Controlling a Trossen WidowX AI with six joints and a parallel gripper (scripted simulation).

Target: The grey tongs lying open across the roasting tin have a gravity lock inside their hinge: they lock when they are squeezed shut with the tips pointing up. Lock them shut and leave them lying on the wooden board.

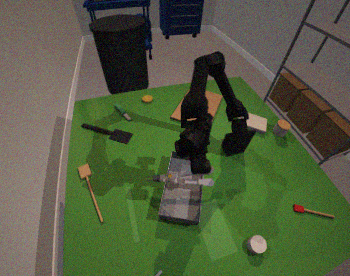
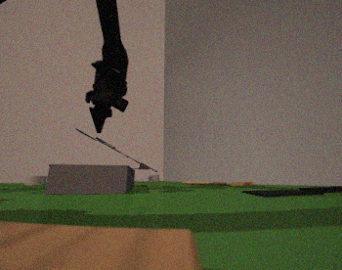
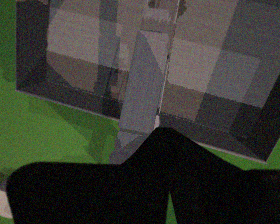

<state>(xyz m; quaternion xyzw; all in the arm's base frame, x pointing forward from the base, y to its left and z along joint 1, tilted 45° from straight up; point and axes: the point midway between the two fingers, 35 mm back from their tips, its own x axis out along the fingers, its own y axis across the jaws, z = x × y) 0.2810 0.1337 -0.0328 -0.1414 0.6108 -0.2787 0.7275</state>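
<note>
The grey tongs [image 1: 206, 182] [image 2: 106, 144] [image 3: 141, 85] lie across the roasting tin [image 1: 178, 220] [image 2: 89, 180] [image 3: 31, 60]. In the exterior view they slope, with one end raised well above the tin and the other low beyond its side. Their arms look spread in the top view. My gripper [image 1: 201, 170] [image 2: 99, 131] [image 3: 162, 135] is shut and empty, pointing down just above the raised part of the tongs; whether it touches them is unclear. The wooden board [image 1: 214, 102] [image 2: 89, 247] is behind the arm in the top view, with nothing seen on it.
A white block [image 1: 257, 123] and an orange-topped jar [image 1: 282, 128] stand right of the arm's base. A black spatula [image 1: 122, 136], a wooden-handled tool [image 1: 93, 197], a red-headed brush [image 1: 299, 208] and a white cup [image 1: 256, 244] are spread around the green mat [image 1: 141, 225].
</note>
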